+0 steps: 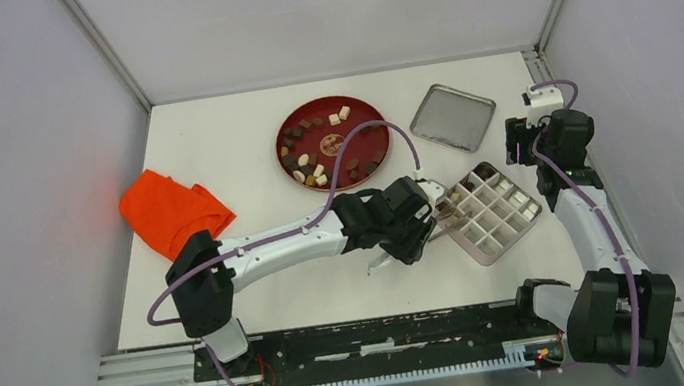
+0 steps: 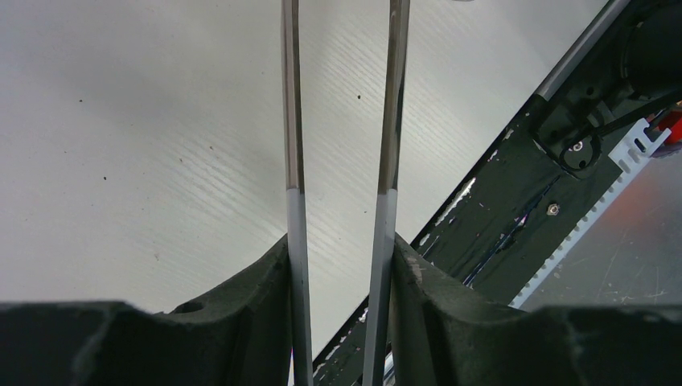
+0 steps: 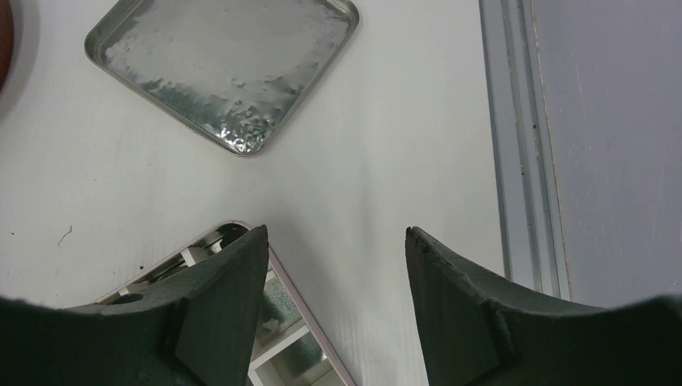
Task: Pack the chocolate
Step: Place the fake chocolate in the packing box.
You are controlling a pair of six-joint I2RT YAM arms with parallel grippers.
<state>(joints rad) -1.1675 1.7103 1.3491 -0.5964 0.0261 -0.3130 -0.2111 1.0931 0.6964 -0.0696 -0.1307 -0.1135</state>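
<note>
The chocolate [image 1: 317, 151] lies as several small dark, brown and cream pieces on a red plate [image 1: 378, 117] at the middle back. A few more pieces sit in the far cells of a divided box [image 1: 493, 217]. My left gripper [image 1: 411, 222] hovers just left of the box, shut on metal tweezers [image 2: 293, 121]. The tweezers' two arms run up between the fingers [image 2: 265, 273] with a gap between them, and their tips are out of the wrist frame. My right gripper [image 3: 336, 233] stands open over bare table beside the box's corner [image 3: 233, 229], holding nothing.
A square metal lid [image 1: 452, 117] lies behind the box, also seen from the right wrist as the lid [image 3: 225, 64]. An orange cloth [image 1: 174, 211] is crumpled at the left. Grey walls close in the table, and a black rail [image 1: 368, 336] runs along the near edge.
</note>
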